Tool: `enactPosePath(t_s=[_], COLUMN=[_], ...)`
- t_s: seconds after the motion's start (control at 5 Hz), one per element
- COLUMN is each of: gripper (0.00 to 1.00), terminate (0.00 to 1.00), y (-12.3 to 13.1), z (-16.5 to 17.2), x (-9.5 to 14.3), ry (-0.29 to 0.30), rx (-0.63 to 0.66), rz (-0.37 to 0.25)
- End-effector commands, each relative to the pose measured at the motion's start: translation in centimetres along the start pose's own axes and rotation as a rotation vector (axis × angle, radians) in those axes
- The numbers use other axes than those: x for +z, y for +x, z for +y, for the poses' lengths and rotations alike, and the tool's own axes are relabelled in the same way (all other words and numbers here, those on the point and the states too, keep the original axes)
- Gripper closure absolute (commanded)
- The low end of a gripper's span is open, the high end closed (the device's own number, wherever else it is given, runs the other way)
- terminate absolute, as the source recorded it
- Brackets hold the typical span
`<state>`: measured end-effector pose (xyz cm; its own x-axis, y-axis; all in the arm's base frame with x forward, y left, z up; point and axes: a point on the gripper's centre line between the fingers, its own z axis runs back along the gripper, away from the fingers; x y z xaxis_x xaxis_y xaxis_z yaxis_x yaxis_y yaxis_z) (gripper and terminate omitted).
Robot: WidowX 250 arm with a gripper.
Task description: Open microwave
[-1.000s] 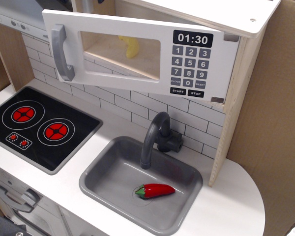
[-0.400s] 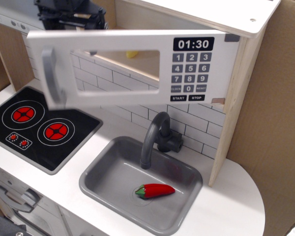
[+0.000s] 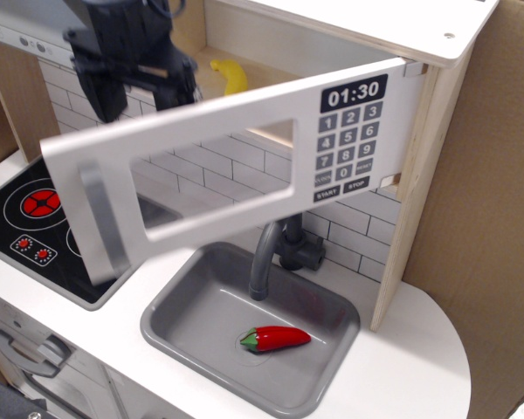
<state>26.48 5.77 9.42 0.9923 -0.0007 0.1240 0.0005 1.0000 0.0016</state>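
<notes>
White-painted pale wood toy microwave [image 3: 419, 131] mounted high on right of play kitchen, above grey moulded sink [image 3: 192, 323]. Door [image 3: 218, 175] with clear window swung well out toward camera on right-hand hinge, free edge far left and low, grey vertical handle [image 3: 100, 223] blurred near that edge. Black clock display [image 3: 354, 93] reading 01:30 on door's right part, dark keypad buttons [image 3: 345, 148] beneath it. Cavity exposed behind door; yellow banana-like toy [image 3: 230, 75] lying inside on pale wooden floor. Black robot gripper [image 3: 131, 74] at upper left, behind door's top edge and just above it, near handle end of door, on cavity side. Contact with door not discernible. Jaws: wide apart, fingertips dark. Red toy chilli pepper with green stem [image 3: 275, 339] lying in sink basin. Grey curved faucet [image 3: 271, 253] at sink's back rim, partly covered by door. Black stovetop with red burner rings [image 3: 35, 227] on white counter [image 3: 402, 367] at left, partly hidden by door. White brick-pattern backsplash [image 3: 349, 227] behind. Brown cardboard panel [image 3: 489, 218] at far right.
</notes>
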Motion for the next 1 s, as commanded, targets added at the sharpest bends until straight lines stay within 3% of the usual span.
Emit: enactPosePath(t_s=[0.0,0.2,0.8], gripper=[0.00,0.00,0.00], terminate=[0.00,0.00,0.00], y=[0.4,0.8,1.1], z=[-2.4,-3.7,-5.2], x=[-0.2,-1.1,-2.0], ry=[0.028,0.007,0.026], rx=[-0.009,-0.009,-0.020], rz=[-0.017,-0.018,0.007])
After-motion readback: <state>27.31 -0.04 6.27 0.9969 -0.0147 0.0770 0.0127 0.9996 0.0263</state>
